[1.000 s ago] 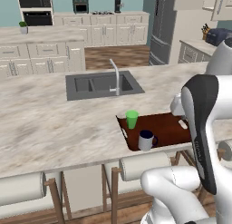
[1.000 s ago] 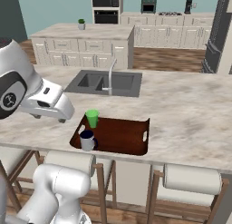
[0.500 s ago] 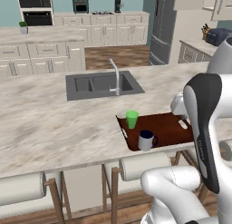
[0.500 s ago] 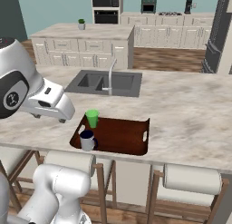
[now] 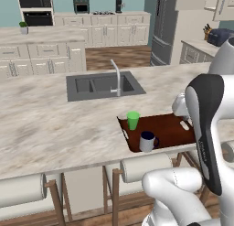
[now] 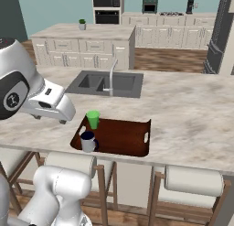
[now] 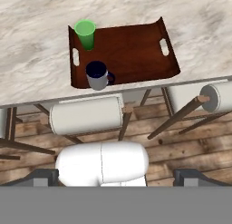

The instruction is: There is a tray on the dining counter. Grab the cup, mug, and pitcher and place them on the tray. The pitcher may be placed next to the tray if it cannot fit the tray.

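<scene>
Over the last second almost nothing has shifted. Both base views frame the same scene as before, so the base has not driven, and the arm has barely stirred.

The dark reddish-brown rectangular tray (image 5: 167, 128) (image 6: 123, 137) (image 7: 131, 51) sits at the near edge of the long beige marble-patterned table (image 5: 45, 129), on the side toward me from the sunken grey sink (image 5: 103, 85). The small bright green handleless cup (image 5: 133, 120) (image 6: 93, 119) (image 7: 85, 33) stands upright in the tray's far corner, at the end beside one cut-out handle. The short white mug with a dark navy inside (image 5: 147, 141) (image 6: 87, 141) (image 7: 97, 75) stands upright at the same end, by the near rim. They are close to each other but apart, and neither has moved.

The end effector (image 7: 117, 175) hangs back over the cream padded stools (image 7: 86, 116), off the table's edge, fingers spread wide with nothing between them.

I read this stillness as a pause between steps. Cup and mug look settled, and the rest of the tray is bare wood. The pitcher is what I have left to fetch, and the hand is free for it.
</scene>
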